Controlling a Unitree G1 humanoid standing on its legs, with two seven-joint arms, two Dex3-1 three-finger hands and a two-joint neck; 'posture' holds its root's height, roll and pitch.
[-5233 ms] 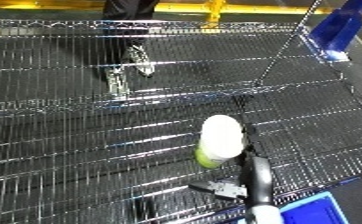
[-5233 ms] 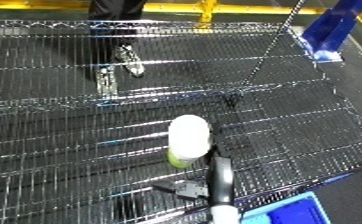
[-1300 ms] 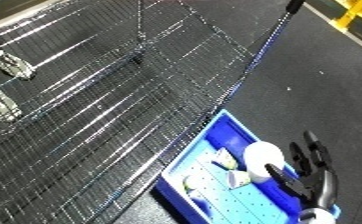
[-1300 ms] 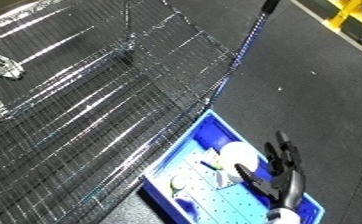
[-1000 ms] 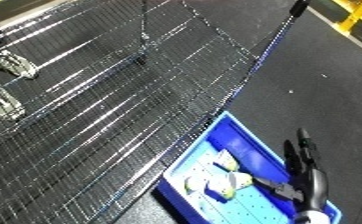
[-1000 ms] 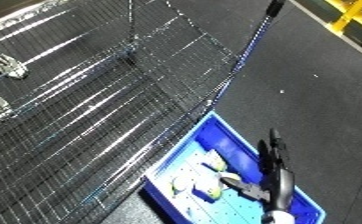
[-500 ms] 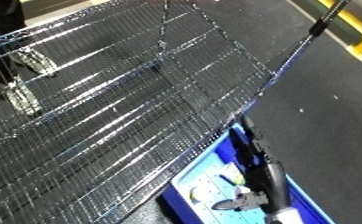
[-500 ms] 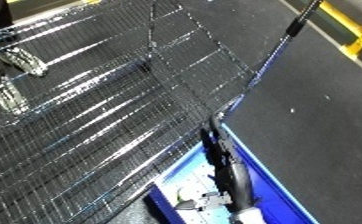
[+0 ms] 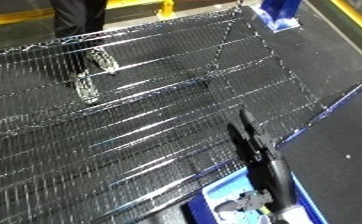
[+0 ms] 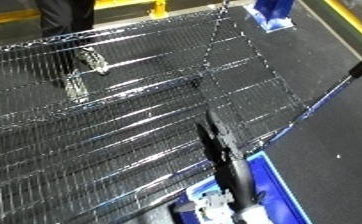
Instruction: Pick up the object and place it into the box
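Farthest to my left lies the wide silver wire-mesh shelf (image 9: 142, 130), its grid running away from me in bright strands. Through the mesh, at its far left, a pair of pale shoes (image 9: 90, 75) shows on the floor below; a person stands there, touching nothing of mine. Nothing rests on the part of the shelf I can see, which I take to mean the picking side of the job is over.

Moving right, my right hand (image 9: 253, 145) rises over the shelf's near edge. Its black fingers (image 10: 215, 137) are straight and held close together, pointing up and away from me, curled round nothing. I judge it is held this way because it has nothing left to carry.

Just below and right of that hand sits the blue plastic bin (image 10: 268, 186), tucked beside the shelf's edge on the dark floor so that a short swing takes a thing from mesh to bin. Inside, at the bottom of the view, pale shapes (image 9: 244, 205) show. I believe the object I was to place is among them, but my forearm hides much of the inside and I cannot make out which piece it is.

Right of centre, at the top, a blue upright post stands well apart. My left hand shows nowhere.
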